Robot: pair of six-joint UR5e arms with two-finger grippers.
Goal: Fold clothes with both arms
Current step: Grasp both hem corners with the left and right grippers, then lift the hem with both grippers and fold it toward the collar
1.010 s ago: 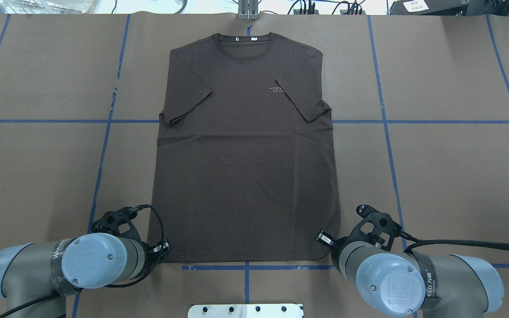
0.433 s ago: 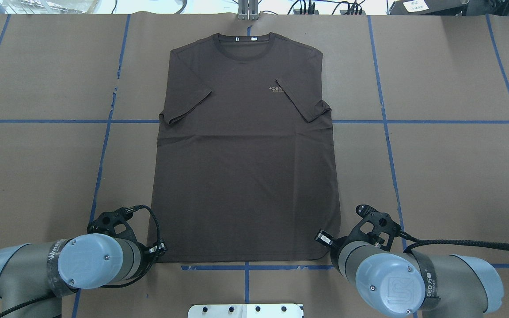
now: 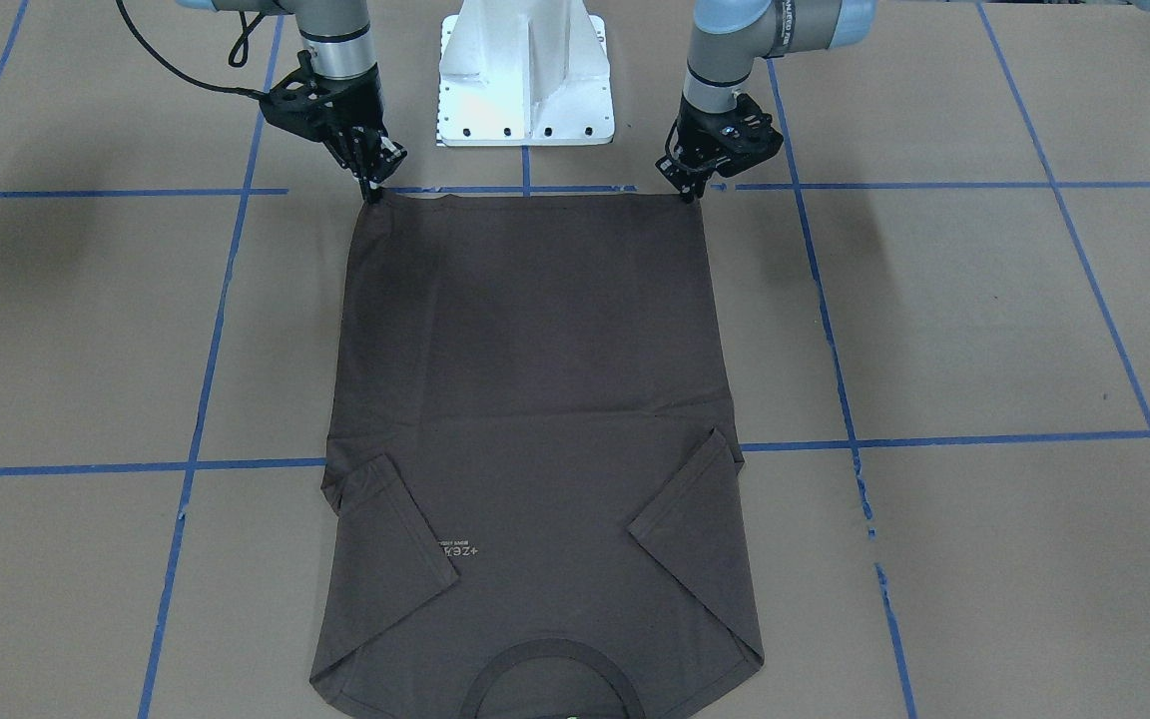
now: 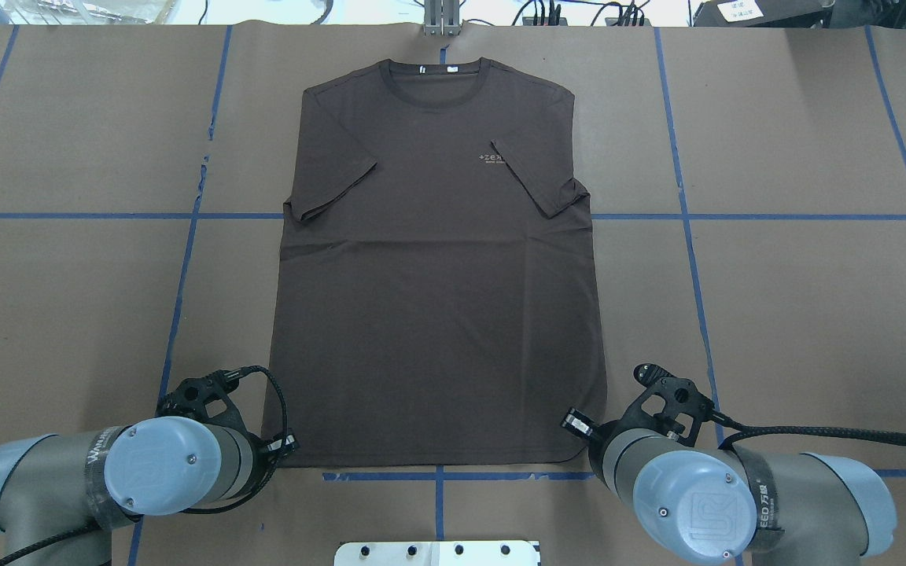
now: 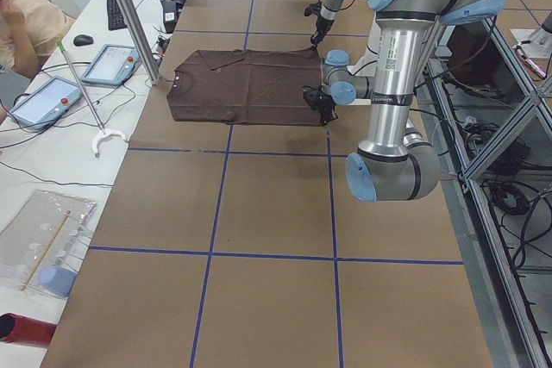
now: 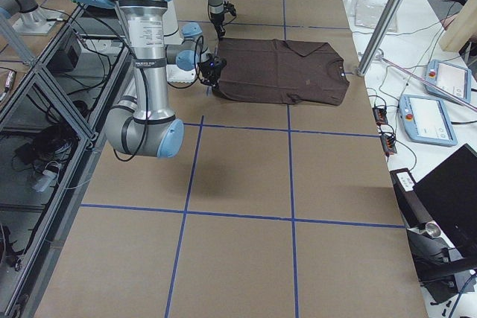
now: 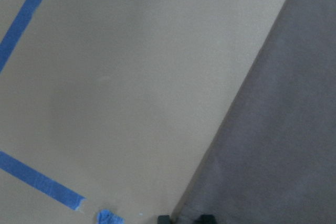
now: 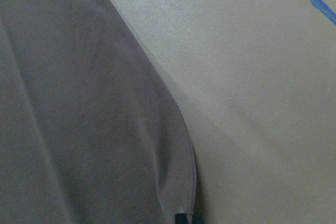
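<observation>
Brown paper covered the long table [image 4: 799, 314], ruled into large squares by blue tape [image 4: 68, 215]. One dark brown T-shirt [image 4: 437, 299] lay flat on its middle, front up, with the collar [image 3: 550, 649] at the far end from the robot and the hem at the near end, just short of the white base pedestal [image 3: 525, 70]. Its two short sleeves [image 4: 335, 177] were folded inward over the chest. Two small white tags [image 4: 453, 69] showed inside the neck, their print too small to read. The pale chest logo [image 4: 492, 158] began "+ze"; the rest was too fine to make out. Two arms reached the hem, one at each near corner. The left arm [image 4: 162, 475] wore a black band whose white letters could not be read whole, while the band on the right arm [image 4: 697, 503] showed "EED" beside other characters. The left gripper [image 3: 693, 192] stood at the left corner, its two fingertips [image 7: 164, 218] spread with the shirt's edge running into the gap. The right gripper [image 3: 373, 188] was at the right corner — its fingertips [image 8: 181, 218] pressed nearly together, pinching the hem. On a white side table [image 5: 52, 152] beyond the far side lay two tablets [image 5: 112, 64], with one person [image 5: 30, 23] beside them.
</observation>
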